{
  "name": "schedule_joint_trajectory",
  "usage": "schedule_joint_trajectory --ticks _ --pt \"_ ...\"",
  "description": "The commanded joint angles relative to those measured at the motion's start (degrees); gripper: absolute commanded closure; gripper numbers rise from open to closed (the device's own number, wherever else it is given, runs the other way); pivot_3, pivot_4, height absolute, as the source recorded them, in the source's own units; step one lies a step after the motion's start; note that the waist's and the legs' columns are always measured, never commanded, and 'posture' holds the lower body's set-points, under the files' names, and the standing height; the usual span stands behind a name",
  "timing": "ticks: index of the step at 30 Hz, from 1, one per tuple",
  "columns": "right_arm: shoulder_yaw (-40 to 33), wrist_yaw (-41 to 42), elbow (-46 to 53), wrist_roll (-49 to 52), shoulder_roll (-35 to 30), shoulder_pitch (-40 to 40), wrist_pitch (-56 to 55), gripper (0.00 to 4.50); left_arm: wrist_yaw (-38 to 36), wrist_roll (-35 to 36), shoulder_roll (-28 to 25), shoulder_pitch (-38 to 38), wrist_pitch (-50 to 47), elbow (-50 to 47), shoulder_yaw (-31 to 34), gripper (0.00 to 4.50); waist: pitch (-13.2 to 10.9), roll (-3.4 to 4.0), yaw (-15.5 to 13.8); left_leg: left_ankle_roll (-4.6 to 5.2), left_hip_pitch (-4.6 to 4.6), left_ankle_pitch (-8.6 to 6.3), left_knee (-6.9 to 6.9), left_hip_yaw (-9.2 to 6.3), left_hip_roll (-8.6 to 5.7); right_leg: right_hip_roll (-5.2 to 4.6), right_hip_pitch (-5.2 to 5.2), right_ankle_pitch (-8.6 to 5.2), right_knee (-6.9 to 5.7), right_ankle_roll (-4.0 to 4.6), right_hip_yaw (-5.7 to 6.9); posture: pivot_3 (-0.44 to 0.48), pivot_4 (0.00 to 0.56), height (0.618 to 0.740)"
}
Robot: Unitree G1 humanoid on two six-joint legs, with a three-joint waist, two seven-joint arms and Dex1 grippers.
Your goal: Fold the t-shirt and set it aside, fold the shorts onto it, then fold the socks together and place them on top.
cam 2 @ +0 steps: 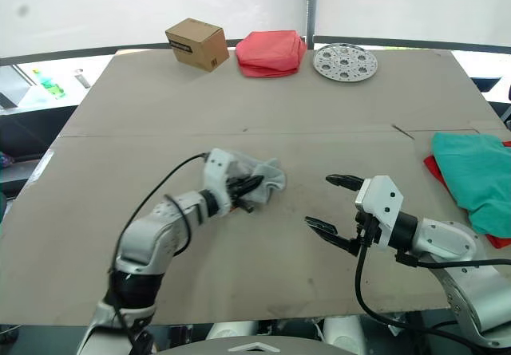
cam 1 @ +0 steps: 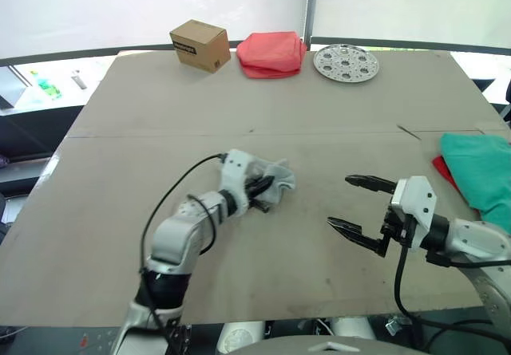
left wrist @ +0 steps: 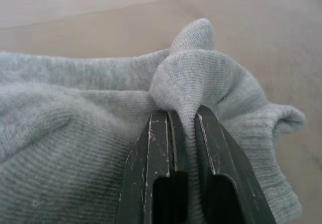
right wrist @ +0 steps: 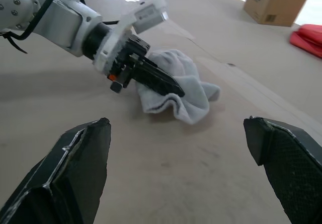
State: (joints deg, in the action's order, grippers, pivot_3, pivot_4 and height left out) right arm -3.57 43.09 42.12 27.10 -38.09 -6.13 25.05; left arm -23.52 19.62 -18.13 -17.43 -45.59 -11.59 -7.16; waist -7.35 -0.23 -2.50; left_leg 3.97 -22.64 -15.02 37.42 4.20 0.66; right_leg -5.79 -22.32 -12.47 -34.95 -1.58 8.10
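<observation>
Socks, bunched mid-table so perhaps two, are pinched by the left gripper. Right gripper gapes at their 3 o'clock. One shorts covers one t-shirt farther right.

Bare table between tools — unobstructed

We cannot tell whether the socks are one or two, bunched as they are. The shorts run off the picture's right edge and cover most of the t-shirt, so only a red sliver shows.
</observation>
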Motion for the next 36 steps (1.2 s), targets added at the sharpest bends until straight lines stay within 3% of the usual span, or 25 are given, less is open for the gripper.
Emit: schedule_joint_trajectory --ticks 1,6,9,14,16,19,21,22,26,28,30,33,36 --pt "-2.76 -2.12 4.33 0.47 -0.67 -1.66 0.75 0.00 -4.96 -1.28 -3.79 -2.10 1.20 2.44 -1.56 4.48 -0.01 0.01 0.20 -0.05 0.02 0.03 -0.04 -0.03 0.02 0.03 0.00 -0.01 -0.02 0.00 0.01 0.000 0.150 0.736" --pt "-1.61 -3.34 3.65 -0.69 0.18 -2.67 -0.33 0.00 -22.20 -1.34 -17.10 -5.61 9.20 5.40 -2.37 4.48 -0.14 0.04 0.46 -0.12 0.02 0.04 -0.05 -0.04 0.27 0.28 -0.08 -0.19 0.05 -0.18 -0.01 0.000 0.150 0.736" --pt "-0.17 -3.63 2.46 -1.08 1.15 -1.57 -0.99 0.00 -35.28 -6.17 -24.74 -7.49 25.93 10.76 -5.56 4.48 -0.20 0.01 0.38 -0.05 -0.07 -0.02 -0.03 0.01 0.27 0.21 -0.28 -0.30 0.04 0.04 -0.07 0.000 0.150 0.736" --pt "2.50 -3.29 0.38 -2.06 2.35 0.73 -2.14 0.00 -46.74 -9.27 -26.48 -13.77 46.70 25.20 -5.97 4.48 -0.27 0.00 -0.08 -0.06 -0.18 0.01 -0.02 0.04 0.24 0.14 -0.33 -0.26 0.07 0.10 -0.07 0.000 0.150 0.736" --pt "3.68 -3.29 -0.47 -2.64 2.84 1.69 -2.56 0.00 -50.58 -8.44 -26.65 -17.37 48.65 33.79 -4.22 3.54 -0.30 -0.05 0.07 -0.06 -0.20 0.01 -0.02 0.04 0.24 0.14 -0.34 -0.16 0.07 0.26 -0.06 0.000 0.150 0.736" --pt "4.13 -3.27 -0.88 -3.12 3.08 1.64 -3.15 0.00 -49.29 -7.00 -25.99 -19.99 45.90 41.29 -0.63 2.15 -0.31 -0.06 0.50 -0.05 -0.23 0.03 -0.01 0.04 0.24 0.26 -0.33 -0.03 0.03 0.05 -0.07 0.000 0.150 0.736" --pt "4.30 -3.48 -0.93 -3.37 3.32 1.08 -3.47 0.00 -50.34 -1.44 -27.63 -18.10 32.18 37.10 2.76 1.19 -0.34 -0.12 0.89 -0.05 -0.22 0.03 -0.01 0.08 0.25 0.49 -0.33 -0.06 0.00 -0.03 -0.12 0.000 0.150 0.736" --pt "4.35 -3.49 -0.97 -3.50 3.39 0.86 -3.63 0.00 -50.25 0.56 -28.28 -17.10 26.75 34.78 4.12 1.19 -0.34 -0.13 1.23 -0.05 -0.22 0.03 0.01 0.08 0.26 0.56 -0.33 -0.10 -0.02 -0.10 -0.13 0.000 0.150 0.736" --pt "4.70 -3.59 -1.61 -3.84 3.78 1.06 -3.93 0.00 -41.68 12.86 -29.30 -8.39 1.61 16.26 13.11 1.19 -0.39 -0.20 1.99 -0.06 -0.20 0.04 0.01 0.06 0.28 0.49 -0.33 -0.15 -0.03 -0.22 -0.27 0.000 0.150 0.736" --pt "4.79 -3.46 -2.35 -3.77 3.97 1.85 -3.98 0.00 -27.37 15.64 -23.96 -6.55 -9.39 7.80 19.42 1.19 -0.44 -0.25 1.63 -0.07 -0.15 0.04 0.02 0.02 0.29 0.32 -0.30 -0.16 -0.03 -0.24 -0.31 0.000 0.150 0.736" --pt "4.87 -3.20 -3.10 -3.57 4.12 2.75 -4.01 0.00 -12.72 14.92 -16.48 -5.75 -19.16 0.15 24.25 1.19 -0.48 -0.28 1.31 -0.07 -0.11 0.03 0.08 -0.09 0.29 0.30 -0.23 -0.15 0.00 -0.26 -0.22 0.000 0.150 0.736" --pt "5.26 -2.69 -3.85 -3.46 4.16 3.90 -3.78 0.00 3.15 10.97 -5.89 -5.13 -27.50 -11.07 26.56 1.19 -0.48 -0.41 1.13 -0.05 0.03 0.03 0.20 -0.16 0.18 0.30 0.08 -0.10 -0.01 -0.33 -0.36 0.000 0.150 0.736" --pt "5.34 -2.18 -3.92 -2.91 4.00 4.78 -3.18 0.00 13.74 5.37 -0.42 -4.80 -32.38 -18.01 22.44 1.19 -0.56 -0.56 1.12 -0.07 0.06 0.04 0.24 -0.16 0.15 0.32 0.11 -0.07 -0.06 -0.35 -0.45 0.000 0.150 0.736"
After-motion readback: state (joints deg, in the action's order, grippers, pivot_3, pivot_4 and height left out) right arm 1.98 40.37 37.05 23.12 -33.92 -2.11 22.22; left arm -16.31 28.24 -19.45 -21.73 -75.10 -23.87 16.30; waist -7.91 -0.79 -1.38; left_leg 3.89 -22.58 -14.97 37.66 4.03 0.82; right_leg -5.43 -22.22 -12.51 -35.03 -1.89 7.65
